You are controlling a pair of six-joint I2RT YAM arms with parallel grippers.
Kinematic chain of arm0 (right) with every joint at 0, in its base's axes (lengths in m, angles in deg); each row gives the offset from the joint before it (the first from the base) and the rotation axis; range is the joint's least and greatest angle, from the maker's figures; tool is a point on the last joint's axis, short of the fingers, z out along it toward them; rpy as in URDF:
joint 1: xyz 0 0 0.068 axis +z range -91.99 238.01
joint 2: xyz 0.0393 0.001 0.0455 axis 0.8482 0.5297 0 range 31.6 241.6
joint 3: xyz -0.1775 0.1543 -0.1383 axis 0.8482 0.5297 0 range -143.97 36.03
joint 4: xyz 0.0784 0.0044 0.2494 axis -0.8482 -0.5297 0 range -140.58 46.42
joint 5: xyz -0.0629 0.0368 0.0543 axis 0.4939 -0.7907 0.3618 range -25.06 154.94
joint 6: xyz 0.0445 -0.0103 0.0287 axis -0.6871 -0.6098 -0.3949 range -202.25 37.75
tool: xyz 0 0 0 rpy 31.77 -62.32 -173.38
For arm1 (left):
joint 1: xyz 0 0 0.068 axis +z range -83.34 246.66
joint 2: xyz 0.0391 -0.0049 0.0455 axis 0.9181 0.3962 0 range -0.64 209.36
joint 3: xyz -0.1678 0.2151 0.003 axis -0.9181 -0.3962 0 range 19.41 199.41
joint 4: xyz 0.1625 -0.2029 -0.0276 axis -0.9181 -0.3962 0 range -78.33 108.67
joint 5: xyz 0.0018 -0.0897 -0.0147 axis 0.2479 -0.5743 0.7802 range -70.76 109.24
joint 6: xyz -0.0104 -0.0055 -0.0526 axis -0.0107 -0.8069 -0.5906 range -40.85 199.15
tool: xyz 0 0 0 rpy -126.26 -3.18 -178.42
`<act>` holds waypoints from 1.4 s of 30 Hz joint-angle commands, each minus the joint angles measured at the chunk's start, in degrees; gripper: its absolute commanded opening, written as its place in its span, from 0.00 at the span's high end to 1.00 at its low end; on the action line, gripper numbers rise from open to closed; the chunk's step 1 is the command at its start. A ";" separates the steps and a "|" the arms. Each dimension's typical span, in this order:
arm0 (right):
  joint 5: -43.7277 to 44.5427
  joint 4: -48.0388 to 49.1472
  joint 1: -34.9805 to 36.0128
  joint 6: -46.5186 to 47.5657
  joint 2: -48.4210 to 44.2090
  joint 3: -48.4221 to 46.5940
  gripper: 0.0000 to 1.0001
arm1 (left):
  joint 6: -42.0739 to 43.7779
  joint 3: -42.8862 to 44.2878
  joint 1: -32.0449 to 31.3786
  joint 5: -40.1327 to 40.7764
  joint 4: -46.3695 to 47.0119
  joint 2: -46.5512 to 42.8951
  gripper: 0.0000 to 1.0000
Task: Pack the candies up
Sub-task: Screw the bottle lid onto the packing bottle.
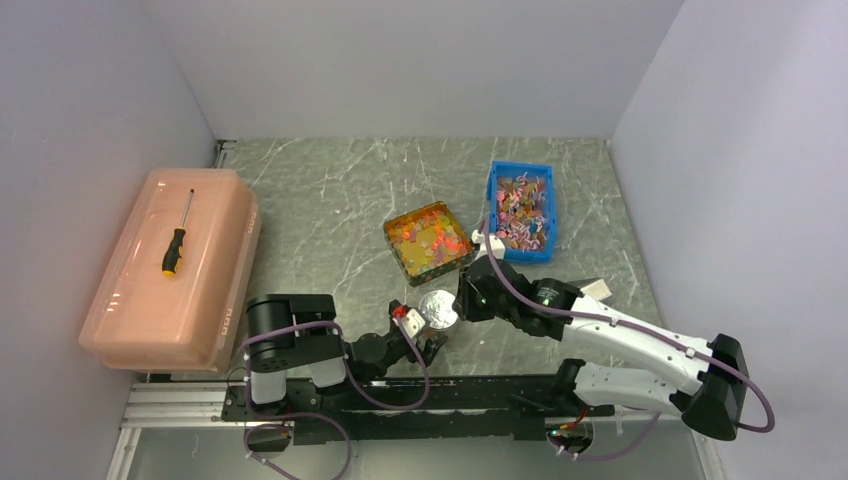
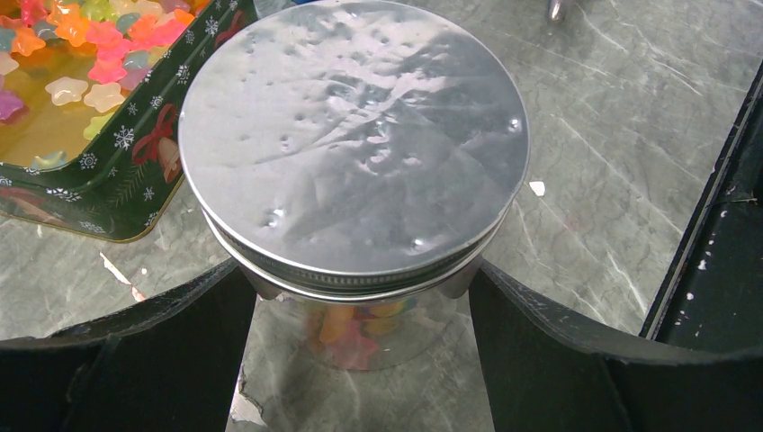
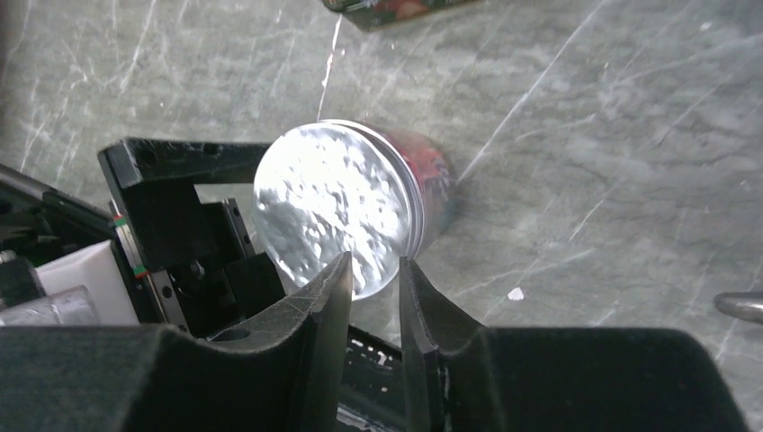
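On the tabletop, candies lie in the tin at twelve o'clock of the lidded jar, which the left pincer grips while the right pincer hangs slightly parted and empty; capping looks done, release likely next.

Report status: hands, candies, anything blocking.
Left hand clamped on jar. Right hand slightly open over lid, empty. Candies in jar, more in tin. Nothing blocking.
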State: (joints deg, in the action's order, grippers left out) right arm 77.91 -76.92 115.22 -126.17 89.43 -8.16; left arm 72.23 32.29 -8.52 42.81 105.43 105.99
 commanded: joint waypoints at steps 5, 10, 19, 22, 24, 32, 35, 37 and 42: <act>5.93 -0.70 -1.26 6.38 4.57 -6.68 0.67 | -1.76 -0.34 0.29 -0.99 8.56 0.33 0.22; 2.43 2.62 -5.01 9.05 6.23 -6.63 0.66 | -1.87 -0.52 0.29 -1.28 8.58 0.34 0.24; -2.99 6.06 -7.29 10.86 7.45 -7.50 0.70 | -1.92 -0.58 0.29 -1.42 8.58 0.27 0.25; -5.05 6.57 -7.29 10.88 7.62 -8.37 0.78 | -1.96 -0.46 0.29 -1.40 8.55 0.47 0.25; -6.26 7.04 -7.29 10.74 8.39 -8.48 0.83 | -1.87 -0.37 0.29 -1.35 8.56 0.51 0.25; -8.93 11.41 -7.29 9.23 13.26 -5.04 0.92 | -1.91 -0.58 0.29 -1.03 8.58 0.47 0.25; -9.25 11.95 -7.29 8.94 14.77 -4.54 0.94 | -1.96 -0.72 0.29 -0.94 8.52 0.34 0.24; -9.13 11.83 -7.29 8.83 15.36 -4.34 0.95 | -1.93 -0.75 0.29 -0.92 8.56 0.33 0.24; -8.37 10.04 -7.28 9.29 15.09 -5.39 0.96 | -1.97 -0.81 0.29 -0.81 8.51 0.51 0.24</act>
State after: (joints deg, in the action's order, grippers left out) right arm 68.77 -65.47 108.03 -117.19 104.42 -13.34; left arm 71.73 32.23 -8.37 42.46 105.61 105.99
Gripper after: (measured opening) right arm 0.046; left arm 0.850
